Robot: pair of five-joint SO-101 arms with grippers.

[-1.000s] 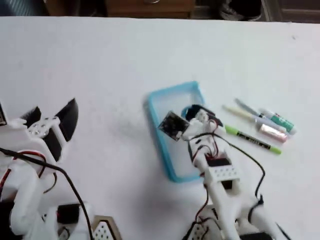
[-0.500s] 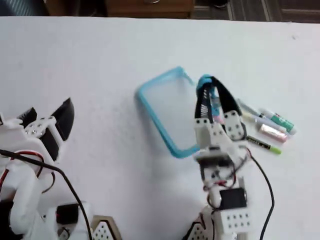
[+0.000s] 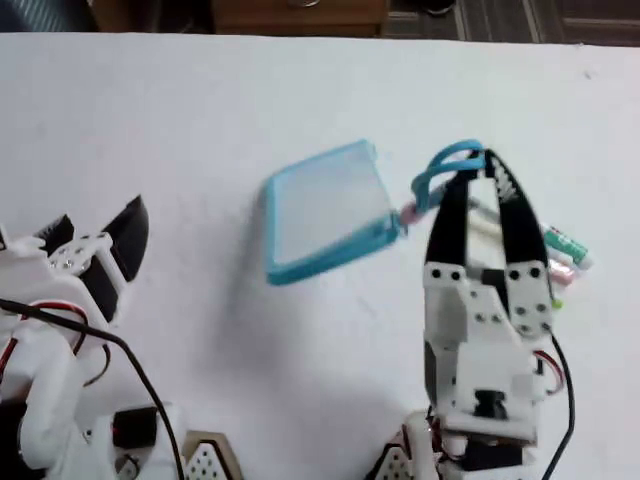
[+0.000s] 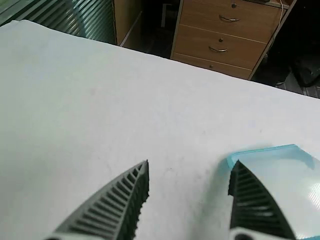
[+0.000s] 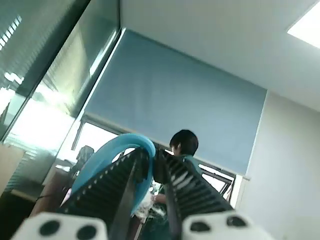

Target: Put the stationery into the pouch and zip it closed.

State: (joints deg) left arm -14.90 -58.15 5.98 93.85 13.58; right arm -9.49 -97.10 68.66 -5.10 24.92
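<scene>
Blue-trimmed pouch (image 3: 325, 212) hangs by its loop (image 3: 440, 168) from the right gripper (image 3: 487, 160), clamped on it; best lay it flat at nine o'clock of the pens (image 3: 562, 248), near the wide-spread left gripper (image 4: 190, 165).

One table (image 3: 200, 100) holds one blue-edged pouch (image 3: 325, 212) with one blue strap (image 3: 440, 165). At least three pens (image 3: 563, 243) lie to its right, the rest hidden. There are two grippers, the left gripper (image 3: 105, 215) and the right gripper (image 3: 487, 160), and one drawer unit (image 4: 227, 35) stands beyond the far edge.
</scene>
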